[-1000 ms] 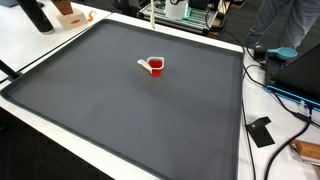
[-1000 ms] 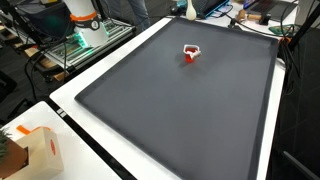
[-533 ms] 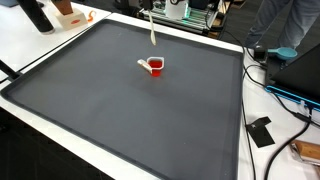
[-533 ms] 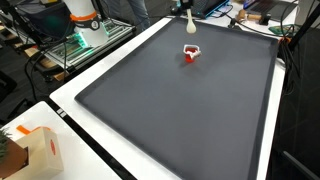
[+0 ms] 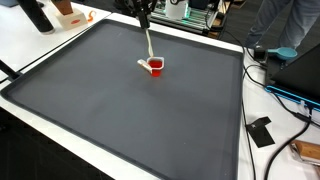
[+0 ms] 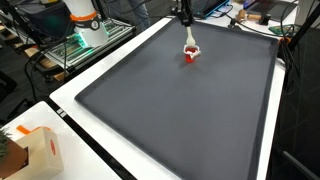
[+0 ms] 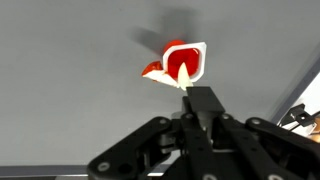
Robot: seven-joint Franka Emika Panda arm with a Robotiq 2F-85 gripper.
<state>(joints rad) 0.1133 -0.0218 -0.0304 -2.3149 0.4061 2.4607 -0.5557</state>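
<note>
A small red cup (image 5: 156,67) with a white rim stands on the dark grey mat (image 5: 120,120) in both exterior views, where it also shows at the far end (image 6: 190,54). My gripper (image 5: 145,20) comes down from the top edge, shut on a thin pale stick (image 5: 149,45). The stick hangs down with its lower end at the cup's rim (image 6: 189,38). In the wrist view the black fingers (image 7: 195,102) are closed together, the stick's pale tip (image 7: 183,86) shows just ahead of them, and the red cup (image 7: 183,62) lies right beyond.
The mat lies on a white table (image 6: 70,95). A cardboard box (image 6: 35,150) stands at a near corner. Cables and black items (image 5: 262,130) lie beside the mat. A person (image 5: 290,25) stands at the far side. Racks and equipment (image 6: 80,40) surround the table.
The gripper with the pale stick has come down into view from the top, and the stick's lower end now reaches the red cup. The cup has not moved.
</note>
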